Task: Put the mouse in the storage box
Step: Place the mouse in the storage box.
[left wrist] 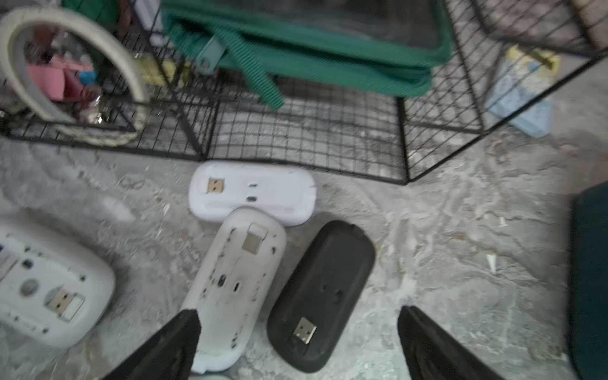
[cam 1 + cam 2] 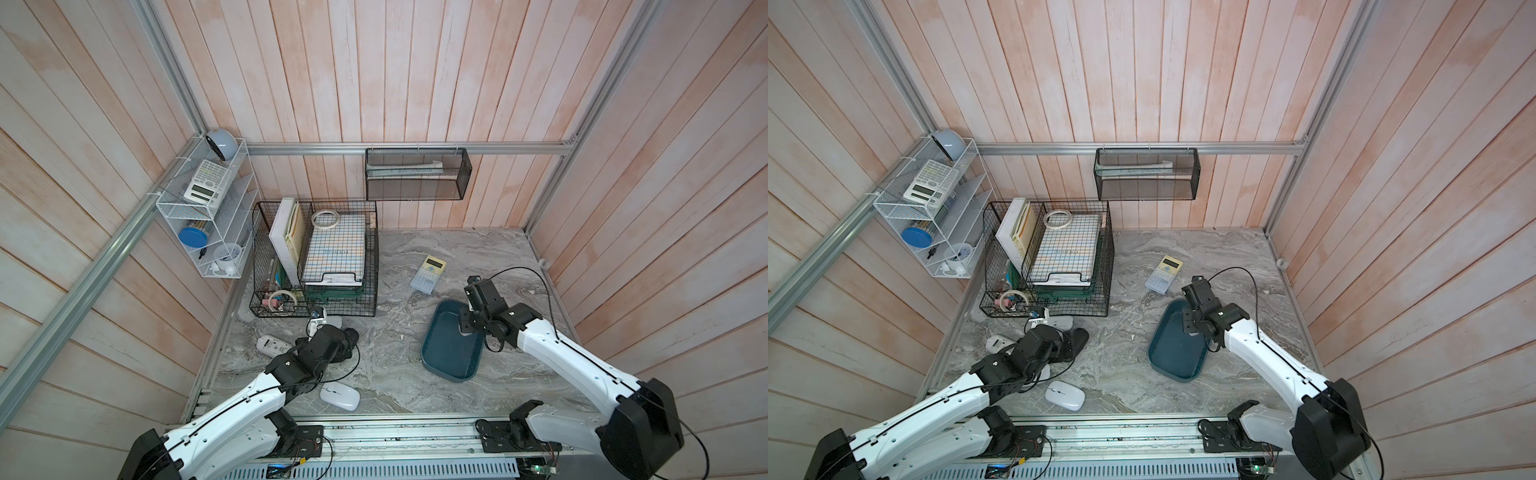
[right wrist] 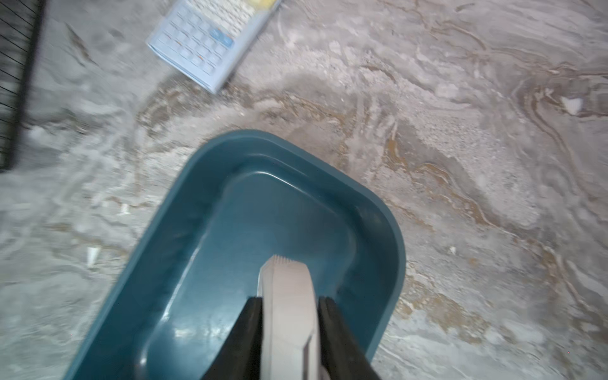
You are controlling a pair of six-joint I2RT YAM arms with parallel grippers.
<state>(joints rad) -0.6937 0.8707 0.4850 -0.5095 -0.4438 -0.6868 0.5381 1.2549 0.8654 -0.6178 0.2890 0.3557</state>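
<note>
I am watching the right fingers pinching a pale mouse on its edge, one finger pressing each flat side. They are holding it over the storage box, inside its rim; I cannot tell whether it is touching the box floor. The box is sitting on the desk, with a calculator lying just beyond its far end. I am seeing the left fingers spread wide and gripping nothing. They are hanging over a black mouse and a white mouse, both lying belly up, side by side. These two are lying just in front of the wire basket, where another upturned mouse is resting against the basket's foot.
</note>
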